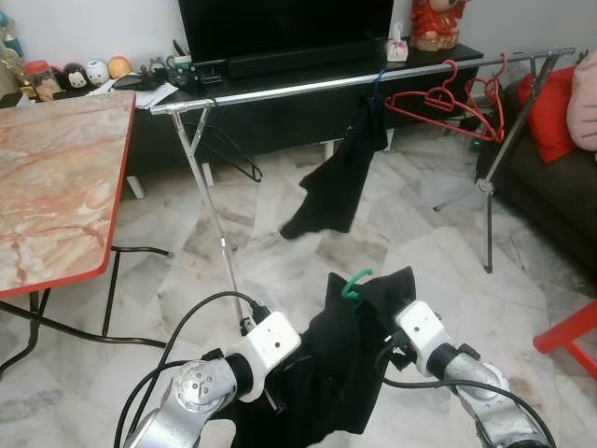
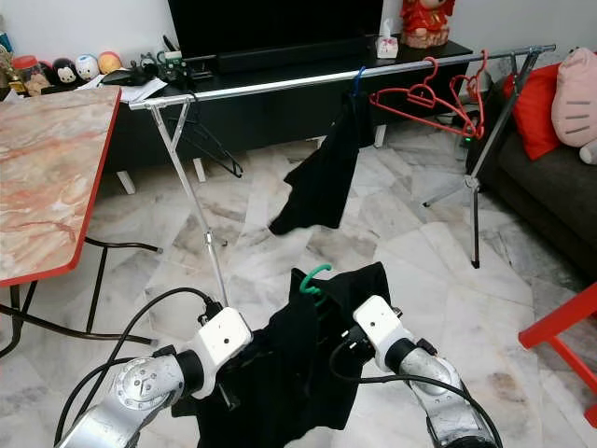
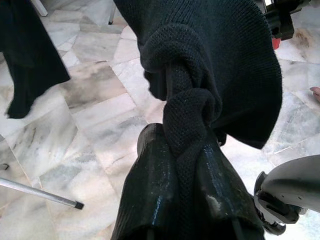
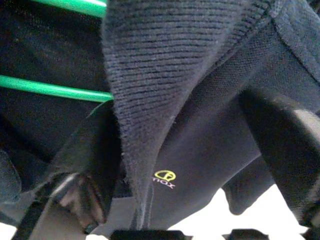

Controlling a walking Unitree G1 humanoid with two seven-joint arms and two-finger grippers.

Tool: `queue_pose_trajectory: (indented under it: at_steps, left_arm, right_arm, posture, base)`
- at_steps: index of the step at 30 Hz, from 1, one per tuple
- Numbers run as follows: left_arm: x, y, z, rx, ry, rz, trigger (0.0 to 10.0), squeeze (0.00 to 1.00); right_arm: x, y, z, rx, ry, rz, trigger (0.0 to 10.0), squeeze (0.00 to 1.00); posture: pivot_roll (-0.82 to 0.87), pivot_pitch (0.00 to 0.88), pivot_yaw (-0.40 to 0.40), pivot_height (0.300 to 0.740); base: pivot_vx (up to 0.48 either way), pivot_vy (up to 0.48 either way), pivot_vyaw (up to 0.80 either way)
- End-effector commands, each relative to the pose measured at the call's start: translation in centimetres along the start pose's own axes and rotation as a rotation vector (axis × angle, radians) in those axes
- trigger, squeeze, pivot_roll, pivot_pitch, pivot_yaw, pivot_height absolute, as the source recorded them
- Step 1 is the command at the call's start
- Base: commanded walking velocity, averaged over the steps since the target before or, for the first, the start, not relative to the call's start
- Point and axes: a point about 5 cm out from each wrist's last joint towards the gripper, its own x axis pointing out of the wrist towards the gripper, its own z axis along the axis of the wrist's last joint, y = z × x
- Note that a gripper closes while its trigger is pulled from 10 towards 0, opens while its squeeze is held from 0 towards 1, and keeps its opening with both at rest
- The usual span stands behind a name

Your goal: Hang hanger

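Hanging between both grippers: black knit garment [image 1: 336,373] on green plastic hanger [image 1: 353,286]. Left gripper [image 3: 182,165] pinched a twisted fold; right gripper [image 4: 200,165] open around the fabric.

Green hanger [image 1: 354,285] carrying a black knitted garment [image 1: 340,364], hook uppermost, held low above the marble floor, well short of the silver clothes rail [image 1: 373,81] spanning the room beyond.

Yellow logo w/ letters, prob. "nox", on black garment [image 4: 200,165].
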Motion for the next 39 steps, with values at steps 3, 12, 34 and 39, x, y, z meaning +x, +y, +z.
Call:
queue_pose_trajectory:
  at_steps: [3, 12, 34, 39]
  left_arm:
    - [-0.1, 0.2, 1.3, 0.025, -0.042, -0.003, 10.0, 0.00]
    - [-0.2, 0.3, 1.1, 0.022, -0.035, 0.006, 10.0, 0.00]
    - [-0.3, 1.1, 1.0, 0.009, -0.032, 0.073, 10.0, 0.00]
    - [-0.4, 1.4, 1.1, 0.010, -0.032, 0.089, 10.0, 0.00]
  right_arm:
    - [0.0, -0.5, 0.0, 0.005, -0.005, -0.016, 0.0, 0.00]
    - [0.0, -0.4, 0.1, -0.003, -0.011, -0.016, 0.0, 0.00]
    - [-0.3, -0.7, -0.1, -0.024, 0.000, -0.034, 0.0, 0.00]
    - [-0.1, -0.8, 0.0, -0.029, 0.002, -0.038, 0.0, 0.00]
  posture:
    - [-0.12, 0.000, 0.037, 0.740]
    - [-0.12, 0.000, 0.038, 0.740]
    - [-0.11, 0.000, 0.029, 0.740]
    - [-0.11, 0.000, 0.027, 0.740]
  base:
    - [0.000, 0.000, 0.00]
    - [0.000, 0.000, 0.00]
    - [0.000, 0.000, 0.00]
    - [0.000, 0.000, 0.00]
